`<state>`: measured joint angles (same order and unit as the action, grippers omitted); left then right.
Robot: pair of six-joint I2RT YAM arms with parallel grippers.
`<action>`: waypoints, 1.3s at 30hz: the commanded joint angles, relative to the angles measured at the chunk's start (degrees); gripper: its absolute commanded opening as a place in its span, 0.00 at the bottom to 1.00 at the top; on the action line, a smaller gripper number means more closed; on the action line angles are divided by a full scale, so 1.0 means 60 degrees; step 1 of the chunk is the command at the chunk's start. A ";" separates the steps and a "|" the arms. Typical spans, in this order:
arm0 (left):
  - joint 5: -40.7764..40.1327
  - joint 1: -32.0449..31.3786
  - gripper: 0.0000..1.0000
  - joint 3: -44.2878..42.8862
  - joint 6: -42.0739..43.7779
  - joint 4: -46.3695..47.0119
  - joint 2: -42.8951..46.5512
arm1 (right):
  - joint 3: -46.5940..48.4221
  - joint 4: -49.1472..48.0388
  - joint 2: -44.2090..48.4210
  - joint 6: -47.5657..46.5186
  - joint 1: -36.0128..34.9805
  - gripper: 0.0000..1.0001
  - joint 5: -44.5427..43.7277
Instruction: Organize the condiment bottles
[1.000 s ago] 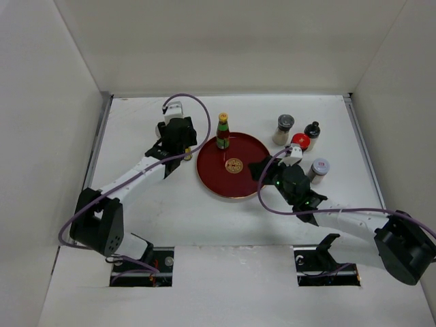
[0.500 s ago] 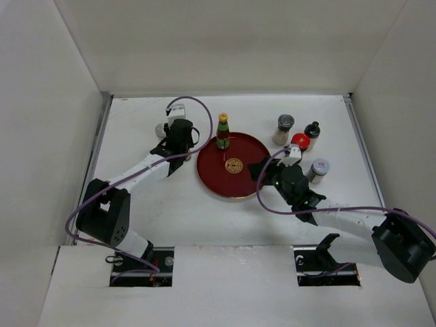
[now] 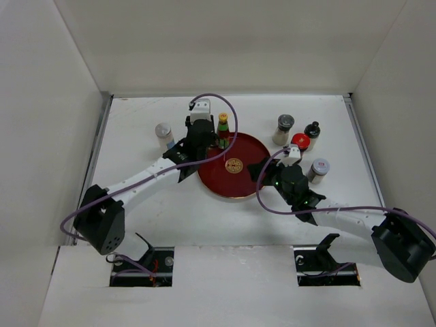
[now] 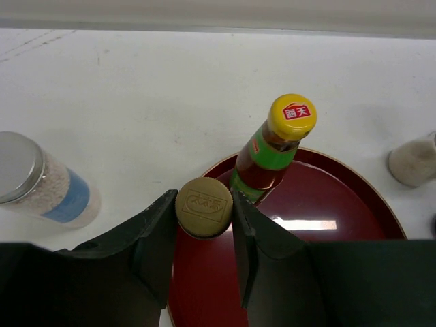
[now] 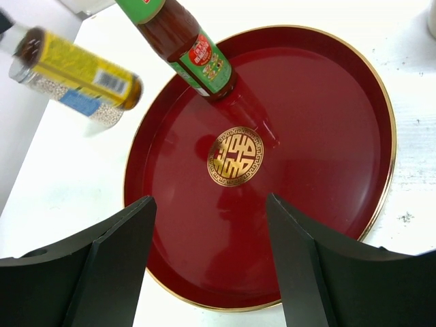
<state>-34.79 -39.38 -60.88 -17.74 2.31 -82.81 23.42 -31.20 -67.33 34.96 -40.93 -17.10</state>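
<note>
The left end effector is clenched on the neck of a gold-capped bottle, its fingers pinching just under the cap. That high grip keeps the bottle hanging upright and leaves its base free to be set down. The bottle is at the left rim of the tray, just beside the green-label bottle, which already stands upright on the tray's far side. From the right wrist view the gold-capped bottle shows a yellow label and seems raised over the rim. Whether its base touches anything I cannot tell.

The aim seems to be gathering all the bottles on the tray, and this one looks bound for a spot next to the green-label bottle — close, so a careless lowering could knock it.

The right end effector is released and empty, its fingers spread wide over the tray's near-right part. It looks parked there out of the left arm's way, and near its own share of the work. That share is a cluster on the tabletop to the tray's right:

- the grey-capped jar
- the black-capped bottle
- the red-capped jar
- the silver-capped jar

A blue-label jar stands alone to the tray's left, within the left arm's reach. With one bottle on the tray and one held, the job is — by my reckoning — at an early stage.
</note>
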 commanded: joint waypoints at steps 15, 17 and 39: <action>0.0099 -0.0315 0.22 -0.0767 -0.0339 0.1447 -0.1785 | 0.0110 -0.0439 0.0352 0.0077 0.0061 0.72 0.0155; 0.0128 -0.0285 0.27 -0.0606 -0.0456 0.1418 -0.1814 | 0.0081 -0.0483 0.0324 0.0091 0.0120 0.72 0.0155; -0.0341 0.1762 0.83 0.1035 -0.1423 -0.0515 0.1057 | 0.0125 -0.0410 0.0250 0.0091 0.0120 0.73 0.0170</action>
<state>-35.97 -33.08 -56.14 -23.20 3.99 -77.25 23.42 -31.18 -66.57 34.96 -40.45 -16.82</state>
